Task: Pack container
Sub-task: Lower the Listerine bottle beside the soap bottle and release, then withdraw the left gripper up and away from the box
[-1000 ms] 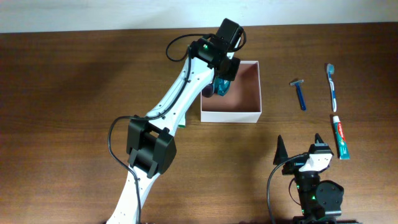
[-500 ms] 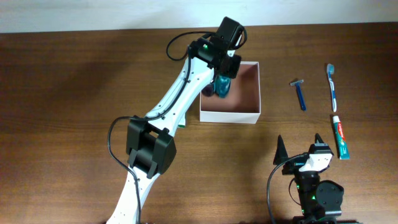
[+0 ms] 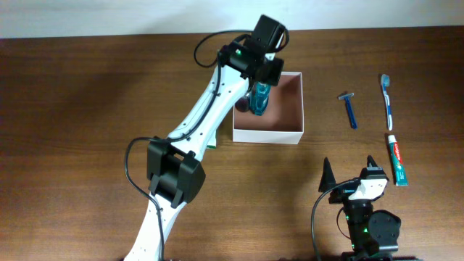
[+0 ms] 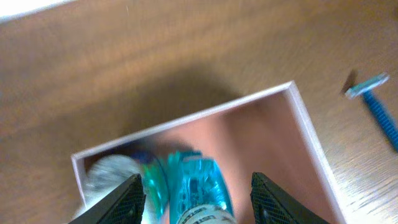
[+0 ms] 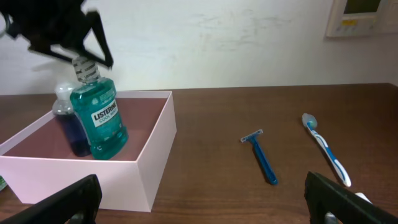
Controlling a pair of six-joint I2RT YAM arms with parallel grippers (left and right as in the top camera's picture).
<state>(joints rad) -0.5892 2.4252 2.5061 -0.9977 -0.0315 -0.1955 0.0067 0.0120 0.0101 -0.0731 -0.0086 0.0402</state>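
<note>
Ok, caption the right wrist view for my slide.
Mouthwash bottle inside the white box; razor and toothbrush lie outside it.

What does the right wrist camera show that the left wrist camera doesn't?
Only the right wrist view shows the toothbrush, the wall behind the table, and the Listerine label on the mouthwash bottle, seen standing from the side. Only the left wrist view looks straight down into the box, with the fingers of the open left gripper on either side of the bottle's top. Both show the box, the mouthwash bottle, a smaller bottle beside it and the razor.
</note>
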